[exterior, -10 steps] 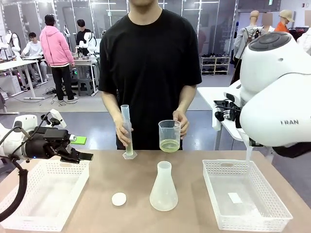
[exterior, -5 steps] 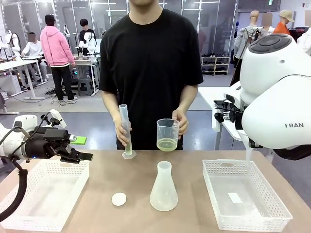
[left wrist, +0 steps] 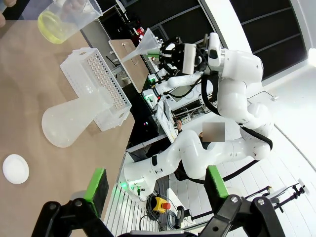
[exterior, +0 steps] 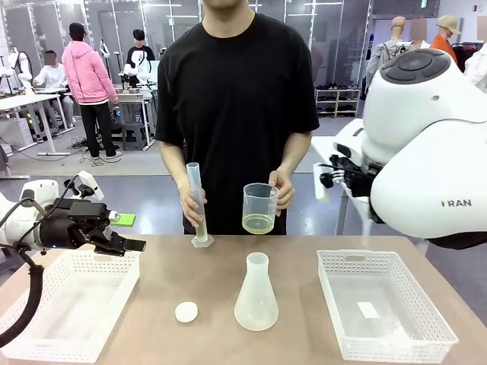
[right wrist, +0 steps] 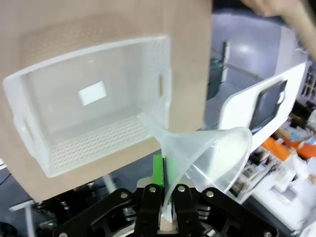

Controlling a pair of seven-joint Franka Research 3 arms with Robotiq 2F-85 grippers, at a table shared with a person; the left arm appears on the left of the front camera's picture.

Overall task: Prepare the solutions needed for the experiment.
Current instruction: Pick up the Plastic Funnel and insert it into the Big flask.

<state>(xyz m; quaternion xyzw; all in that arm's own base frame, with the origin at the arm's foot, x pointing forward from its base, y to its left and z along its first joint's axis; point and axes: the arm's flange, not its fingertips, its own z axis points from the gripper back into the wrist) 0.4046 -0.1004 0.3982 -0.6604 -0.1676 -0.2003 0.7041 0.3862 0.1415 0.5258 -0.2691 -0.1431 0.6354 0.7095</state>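
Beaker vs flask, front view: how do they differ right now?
The beaker is held above the table in the person's hand; the flask stands on the table, untouched. The beaker is clear, straight-walled, wide-mouthed; the flask is frosted, conical, narrow-necked. Both are roughly upright and open-topped.

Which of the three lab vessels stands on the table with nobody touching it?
The frosted conical flask at the middle of the table. The person holds the beaker up in the air and grips the graduated cylinder.
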